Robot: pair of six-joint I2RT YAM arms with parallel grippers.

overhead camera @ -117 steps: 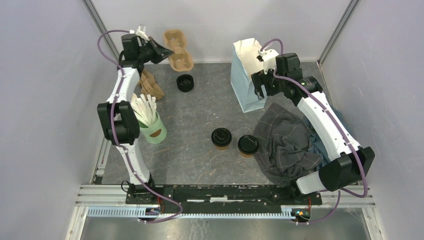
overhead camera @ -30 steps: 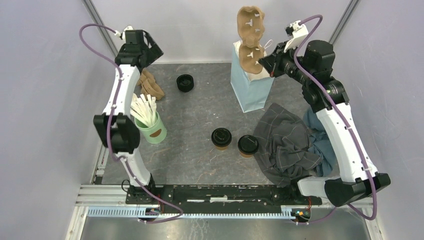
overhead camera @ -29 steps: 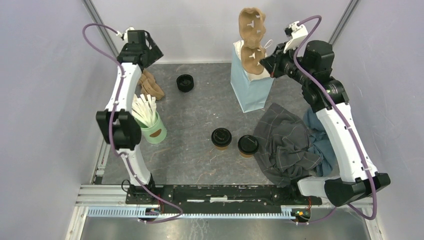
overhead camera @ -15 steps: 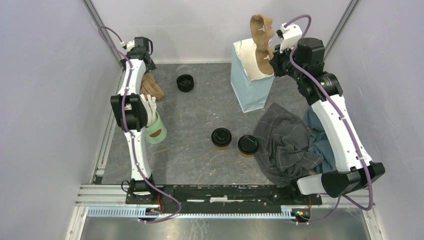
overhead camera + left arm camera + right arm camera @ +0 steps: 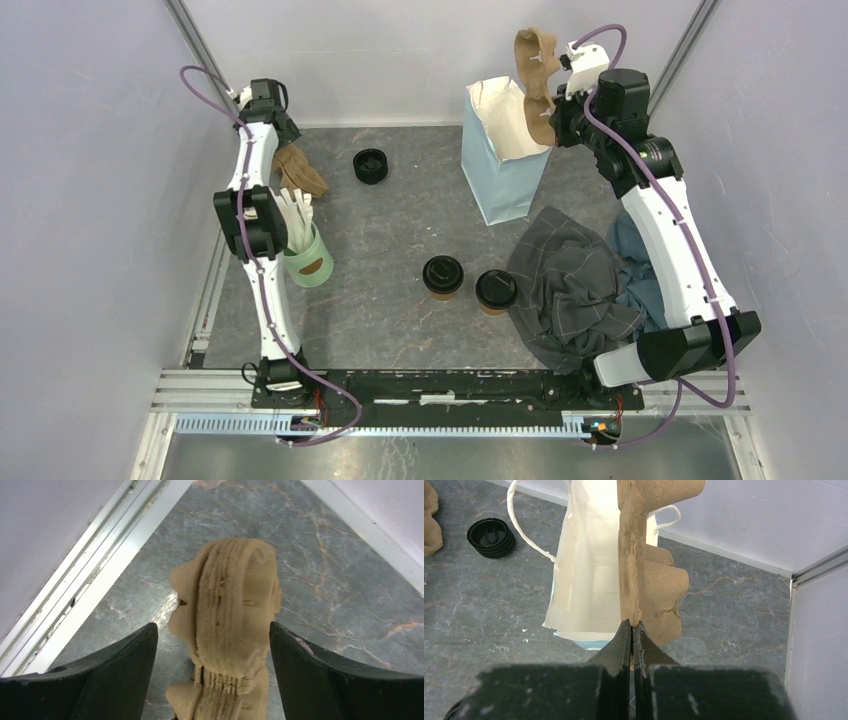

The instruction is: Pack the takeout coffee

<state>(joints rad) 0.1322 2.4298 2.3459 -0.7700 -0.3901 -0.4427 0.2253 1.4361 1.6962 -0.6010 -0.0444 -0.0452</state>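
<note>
Takeout coffee (image 5: 442,277) is not yet packed. From the left: the left gripper (image 5: 211,630) hangs over a nested stack of pulp trays (image 5: 235,605) in the far left corner, its black fingers spread wide on either side and touching nothing, probably because it is moving in to grip the stack; the stack is tan, ridged and fibrous; nearer stands a pale green cup (image 5: 305,255) of flat white sticks; a squat stack of black lids (image 5: 371,165) lies farther back; the two coffee cups (image 5: 495,290), brown paper under round glossy black lids, stand upright side by side at mid-table, a rumpled grey cloth (image 5: 575,285) just beside them; behind, a light blue paper bag (image 5: 500,185) stands open, cream inside, string handles loose; the right gripper (image 5: 630,630) is pinched tight on the rim of a moulded pulp carrier (image 5: 651,580), held on edge above the bag's mouth, presumably so that it slips in narrow-wise as a seat for the cups.
</note>
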